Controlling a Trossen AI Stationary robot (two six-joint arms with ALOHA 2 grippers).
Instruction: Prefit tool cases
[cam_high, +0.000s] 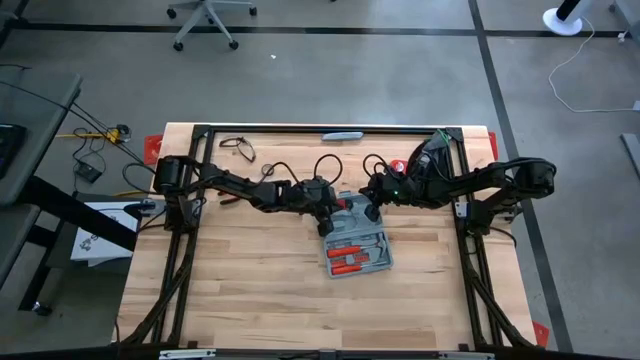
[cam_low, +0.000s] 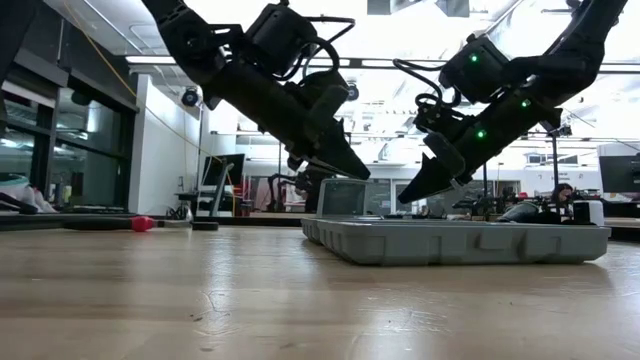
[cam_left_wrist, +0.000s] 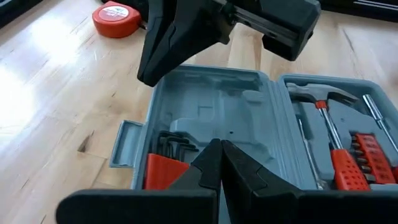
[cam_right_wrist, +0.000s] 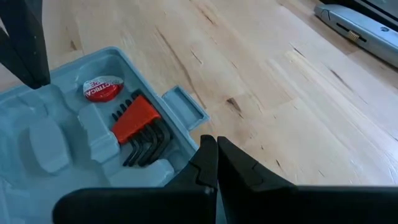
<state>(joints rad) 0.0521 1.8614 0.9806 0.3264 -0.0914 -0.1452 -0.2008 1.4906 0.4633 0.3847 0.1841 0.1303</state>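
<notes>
The blue-grey tool case (cam_high: 357, 250) lies open and flat on the wooden table, both halves facing up. One half holds a red-handled hammer (cam_left_wrist: 326, 124), a screwdriver and a red bit holder. The other half holds hex keys in a red holder (cam_right_wrist: 138, 121) and a round red piece (cam_right_wrist: 102, 90), with the small latch (cam_right_wrist: 185, 102) on its outer edge. My left gripper (cam_low: 362, 172) is shut and slants down over the hex-key half. My right gripper (cam_low: 403, 198) is also shut and slants down from the opposite side, over that half's rim near the latch. Both tips stand clear of the case.
A red tape measure (cam_left_wrist: 115, 17) sits on the table beyond the case, near the right arm. A slim grey-blue bar (cam_high: 342, 135) lies along the far edge. Dark looped cables (cam_high: 237, 146) lie at the far left. Bare wood stretches toward the near edge (cam_high: 300, 310).
</notes>
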